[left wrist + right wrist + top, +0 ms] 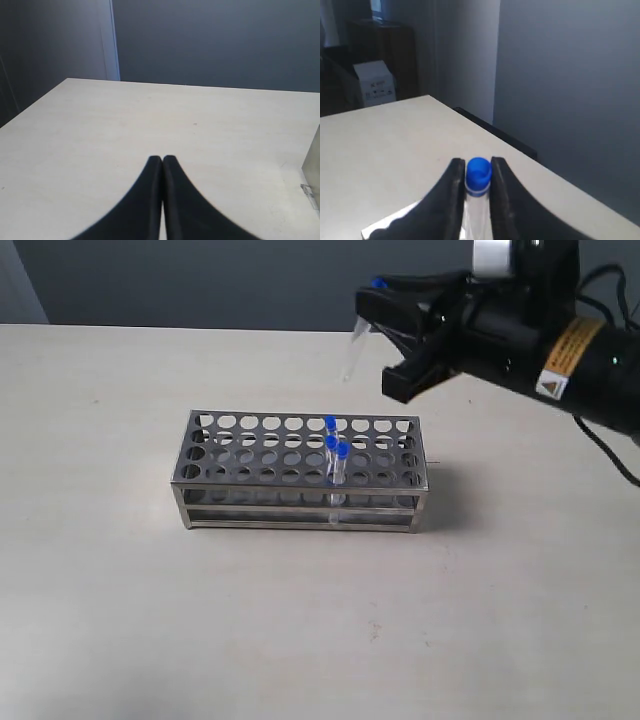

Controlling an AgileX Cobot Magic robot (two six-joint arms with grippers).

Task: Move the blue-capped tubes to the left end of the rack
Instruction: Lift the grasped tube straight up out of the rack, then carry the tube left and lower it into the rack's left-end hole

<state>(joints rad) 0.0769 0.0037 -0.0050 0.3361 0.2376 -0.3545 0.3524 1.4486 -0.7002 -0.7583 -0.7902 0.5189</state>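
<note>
Right claw was clamped on a blue-capped tube, fingers pinching it just under its top, high above the table! The tube hung tilted below the claw's tips, touching nothing else. The rack sat lower down and off to the claw's side, well apart from it, with three more blue-capped tubes clustered upright in holes toward the end nearer this claw. Left claw hung over the table, tips pressed together.

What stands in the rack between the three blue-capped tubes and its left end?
Nothing: the exterior view shows only empty holes between those tubes and the left end of the rack.
</note>
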